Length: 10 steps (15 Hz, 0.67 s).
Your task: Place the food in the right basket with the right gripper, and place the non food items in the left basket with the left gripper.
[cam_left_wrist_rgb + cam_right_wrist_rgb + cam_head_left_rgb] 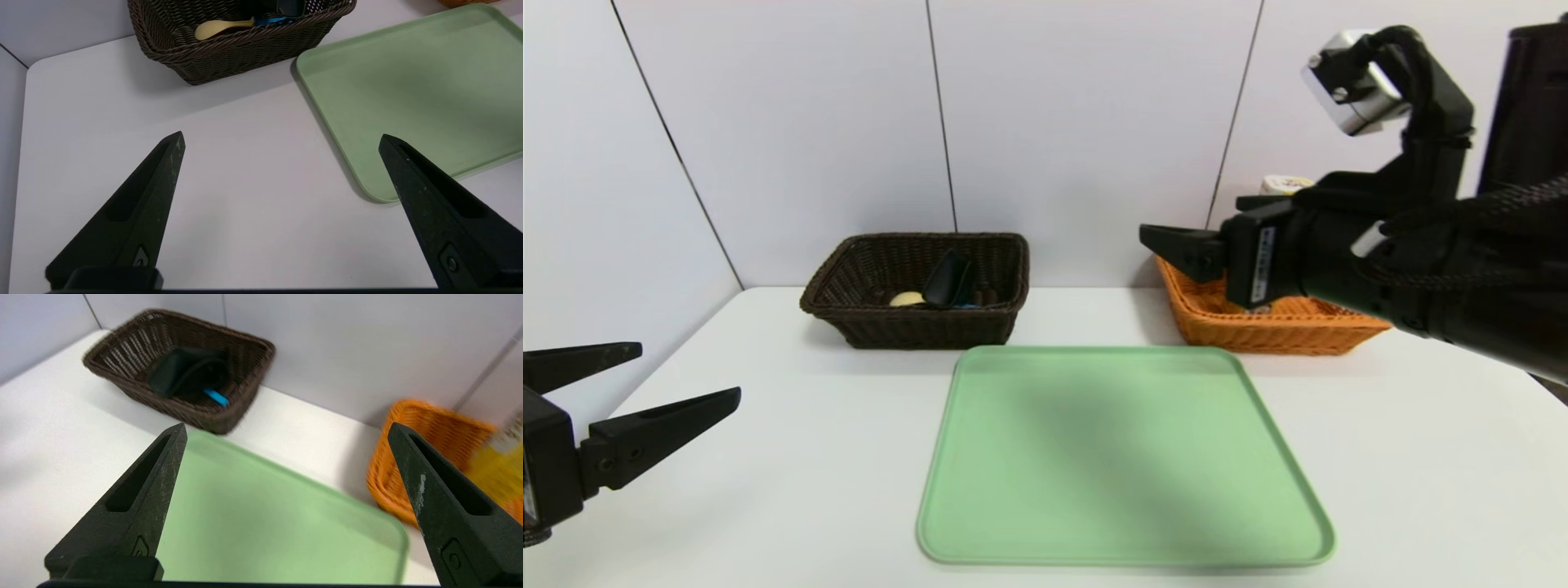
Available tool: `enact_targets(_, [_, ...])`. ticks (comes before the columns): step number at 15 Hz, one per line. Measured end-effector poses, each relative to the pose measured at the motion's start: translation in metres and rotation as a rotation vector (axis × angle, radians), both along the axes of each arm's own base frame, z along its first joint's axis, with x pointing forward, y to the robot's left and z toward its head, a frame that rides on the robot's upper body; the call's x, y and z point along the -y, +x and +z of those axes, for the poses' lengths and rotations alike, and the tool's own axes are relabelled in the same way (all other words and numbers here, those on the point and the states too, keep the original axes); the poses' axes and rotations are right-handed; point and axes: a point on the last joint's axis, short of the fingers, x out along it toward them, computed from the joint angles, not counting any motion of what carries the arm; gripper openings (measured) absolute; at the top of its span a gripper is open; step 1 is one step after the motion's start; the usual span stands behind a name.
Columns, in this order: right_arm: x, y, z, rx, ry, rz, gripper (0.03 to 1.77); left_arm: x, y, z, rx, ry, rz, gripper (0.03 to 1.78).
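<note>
Nothing left on the flat pale-green plastic tray (1123, 457); sorting looks finished.

Left claw (654, 384) spread wide and empty, raised over the white table (792, 457), nearer the dark brown wicker basket (915, 327).

Right claw (286, 433) likewise agape, empty, raised before the orange wicker basket (1282, 327).

Cream spoon (218, 28) plainest from left wrist; yellow packet (496, 469) from right wrist.

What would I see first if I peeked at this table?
Probably the big green tray, bare, in the middle of the white table. Behind it sit two baskets: a dark brown basket on the left with a yellow spoon inside, and an orange basket on the right. The right end effector hangs open in front of the orange one.
</note>
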Motion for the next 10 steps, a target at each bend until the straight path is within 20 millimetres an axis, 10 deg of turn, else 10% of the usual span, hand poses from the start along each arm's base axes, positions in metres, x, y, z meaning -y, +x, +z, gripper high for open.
enact_targets(10, [0.128, -0.037, -0.023, 0.002, -0.035, -0.481, 1.69, -0.006, -0.015, -0.009, 0.022, 0.027, 0.109, 1.69])
